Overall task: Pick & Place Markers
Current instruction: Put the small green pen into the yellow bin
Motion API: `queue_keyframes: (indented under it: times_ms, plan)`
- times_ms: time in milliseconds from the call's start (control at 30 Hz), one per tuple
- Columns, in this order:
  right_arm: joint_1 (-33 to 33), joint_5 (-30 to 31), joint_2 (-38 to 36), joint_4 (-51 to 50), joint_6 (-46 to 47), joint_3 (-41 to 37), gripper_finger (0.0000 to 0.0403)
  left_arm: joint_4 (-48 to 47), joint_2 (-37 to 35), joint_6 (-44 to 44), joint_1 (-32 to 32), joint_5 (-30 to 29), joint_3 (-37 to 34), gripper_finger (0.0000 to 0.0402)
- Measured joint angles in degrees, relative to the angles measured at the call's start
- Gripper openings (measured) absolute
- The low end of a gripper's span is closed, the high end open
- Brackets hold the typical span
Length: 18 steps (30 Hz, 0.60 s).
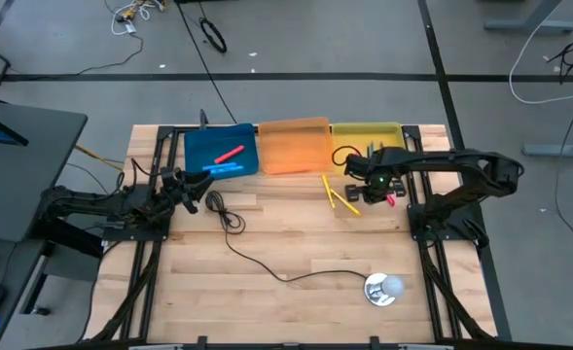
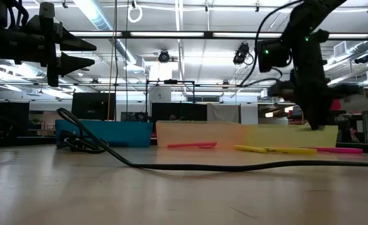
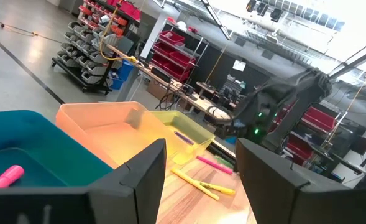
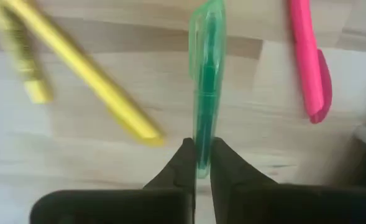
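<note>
The right pincer [image 4: 197,163] is clenched on a green marker [image 4: 206,74], its two dark fingertips pinching the lower end while the rest of the pen sticks out ahead over the wooden table [image 1: 296,243]. From above, that pincer [image 1: 372,185] sits just in front of the yellow tray [image 1: 349,132], near the table's right side. Right beside the green marker lies a pink marker [image 4: 310,59] on one side and two yellow markers [image 4: 83,71] on the other, all flat on the wood.

Further out, an orange tray [image 1: 294,146] stands in the middle of the row and a blue tray [image 1: 220,151] to its left; a red marker [image 1: 230,154] and two blue markers [image 1: 218,169] lie in the blue one.

The left pincer [image 1: 187,187] hangs over the table's left edge, just in front of the blue tray, its fingers [image 3: 139,174] spread apart and holding nothing. A black cable [image 1: 267,262] snakes across the boards to a round silver object [image 1: 383,289] near the front.
</note>
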Motion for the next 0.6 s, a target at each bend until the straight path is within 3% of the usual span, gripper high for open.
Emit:
queue_keyframes:
  times_ms: [400,600]
  plan:
    - [0.86,-0.03,-1.7,-13.5,-0.04,11.5,0.0015,0.0,-0.01,-0.01,0.01,-0.02,0.0,0.02]
    - [0.85,-0.09,-1.74,-14.76,-0.04,13.89,0.0016,0.0,-0.01,0.0,0.0,-0.02,0.0,0.02]
